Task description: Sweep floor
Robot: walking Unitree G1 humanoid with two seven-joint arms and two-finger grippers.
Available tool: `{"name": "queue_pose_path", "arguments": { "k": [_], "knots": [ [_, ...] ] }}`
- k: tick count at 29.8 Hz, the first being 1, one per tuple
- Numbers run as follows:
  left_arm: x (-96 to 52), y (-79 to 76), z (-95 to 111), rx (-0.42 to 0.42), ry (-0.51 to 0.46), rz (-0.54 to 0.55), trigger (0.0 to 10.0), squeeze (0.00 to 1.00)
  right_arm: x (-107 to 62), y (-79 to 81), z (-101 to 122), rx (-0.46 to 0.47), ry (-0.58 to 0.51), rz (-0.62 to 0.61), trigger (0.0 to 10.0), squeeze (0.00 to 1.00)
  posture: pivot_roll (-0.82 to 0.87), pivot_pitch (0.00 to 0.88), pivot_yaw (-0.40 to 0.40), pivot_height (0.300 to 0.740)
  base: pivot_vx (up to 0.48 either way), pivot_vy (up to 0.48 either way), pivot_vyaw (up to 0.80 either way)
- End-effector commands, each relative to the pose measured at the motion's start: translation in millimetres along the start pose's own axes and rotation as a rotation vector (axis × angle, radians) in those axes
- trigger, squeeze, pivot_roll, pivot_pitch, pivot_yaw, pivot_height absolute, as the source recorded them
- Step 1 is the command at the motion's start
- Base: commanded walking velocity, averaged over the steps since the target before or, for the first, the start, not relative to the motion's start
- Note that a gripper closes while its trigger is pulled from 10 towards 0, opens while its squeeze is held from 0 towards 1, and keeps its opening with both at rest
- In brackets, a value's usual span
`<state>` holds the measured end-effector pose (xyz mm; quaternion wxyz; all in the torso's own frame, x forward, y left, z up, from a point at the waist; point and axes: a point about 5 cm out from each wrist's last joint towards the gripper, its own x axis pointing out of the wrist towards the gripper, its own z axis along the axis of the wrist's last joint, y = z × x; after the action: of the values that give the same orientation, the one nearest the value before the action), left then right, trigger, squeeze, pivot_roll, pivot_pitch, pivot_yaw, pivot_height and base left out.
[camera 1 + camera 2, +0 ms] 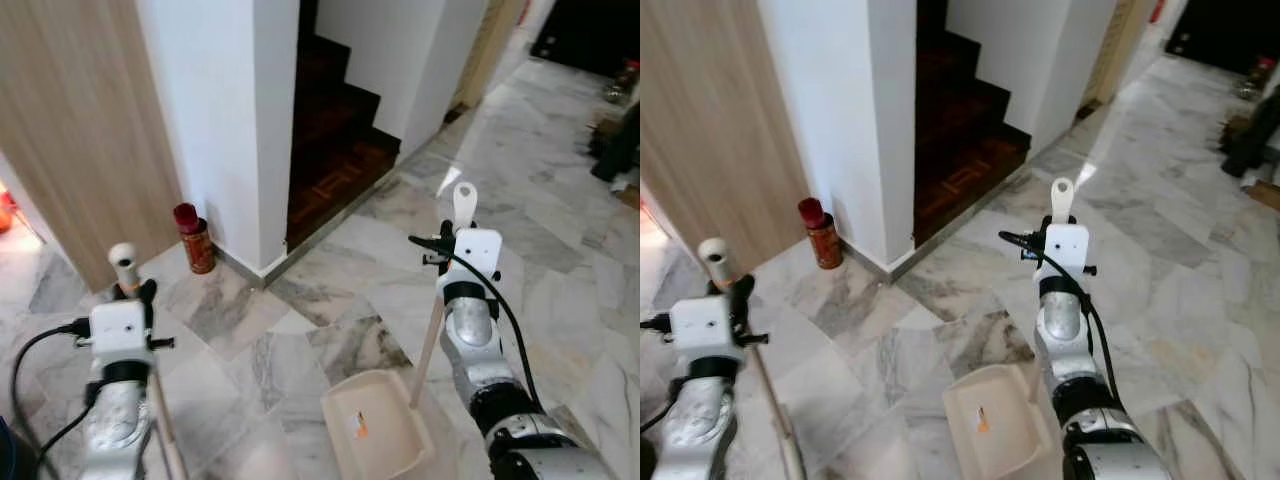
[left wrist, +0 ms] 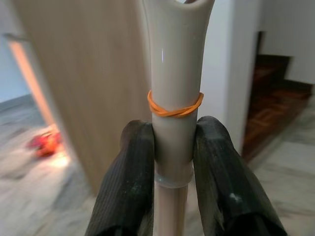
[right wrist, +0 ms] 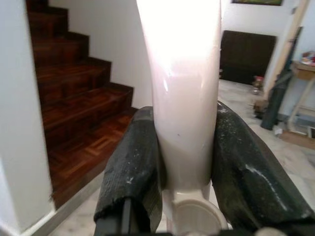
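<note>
My left gripper [image 2: 172,140] is shut on the cream broom handle [image 2: 174,73], just below an orange rubber band [image 2: 174,105]. In the left eye view that handle's top [image 1: 123,256] rises at the lower left and its stick slants down to the floor. My right gripper [image 3: 184,142] is shut on the pale dustpan handle [image 3: 179,59]. The handle [image 1: 463,203] stands upright at the centre right. Its stick runs down to the beige dustpan [image 1: 385,445], which rests on the marble floor with a small orange scrap [image 1: 361,425] inside.
A white pillar [image 1: 230,120] and a wooden panel [image 1: 70,130] stand ahead on the left, with a red can [image 1: 195,238] at their foot. Dark wooden stairs [image 1: 335,110] rise behind the pillar. Dark clutter [image 1: 615,140] lies far right. Marble floor [image 1: 560,260] stretches to the right.
</note>
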<state>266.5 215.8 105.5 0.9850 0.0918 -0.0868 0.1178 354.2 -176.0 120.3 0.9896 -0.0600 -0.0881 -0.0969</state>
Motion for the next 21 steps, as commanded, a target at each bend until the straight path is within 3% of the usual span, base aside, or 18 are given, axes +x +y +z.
{"name": "queue_pose_path", "arguments": {
  "k": [1,8,11,17,21],
  "knots": [
    [7.7,-17.0,12,-0.029,-0.064,-0.046,10.0,0.0,7.2,-15.2,14,-0.003,-0.066,-0.033,10.0,0.0,0.16,0.0,-0.1,0.74,0.0,0.0,-0.79],
    [-1.3,-15.6,5,-0.028,-0.041,-0.056,10.0,0.0,4.4,-12.2,14,0.015,-0.074,-0.041,10.0,0.0,0.15,0.0,-0.09,0.74,0.0,0.0,-0.79],
    [-4.9,-16.1,4,-0.022,-0.034,-0.072,10.0,0.0,-0.6,-14.5,9,0.026,-0.058,-0.048,10.0,0.0,0.15,0.0,-0.044,0.74,0.0,0.0,-0.79],
    [-5.1,-22.5,7,-0.016,-0.03,-0.153,10.0,0.0,-9.9,-30.9,1,0.023,-0.045,-0.124,10.0,0.0,0.11,0.0,0.013,0.74,0.0,0.0,-0.79],
    [-0.2,-17.9,9,-0.008,-0.036,-0.157,10.0,0.0,-14.3,-26.4,-1,0.034,-0.035,-0.125,10.0,0.0,0.1,0.0,0.007,0.74,0.0,0.0,-0.79]
  ]
}}
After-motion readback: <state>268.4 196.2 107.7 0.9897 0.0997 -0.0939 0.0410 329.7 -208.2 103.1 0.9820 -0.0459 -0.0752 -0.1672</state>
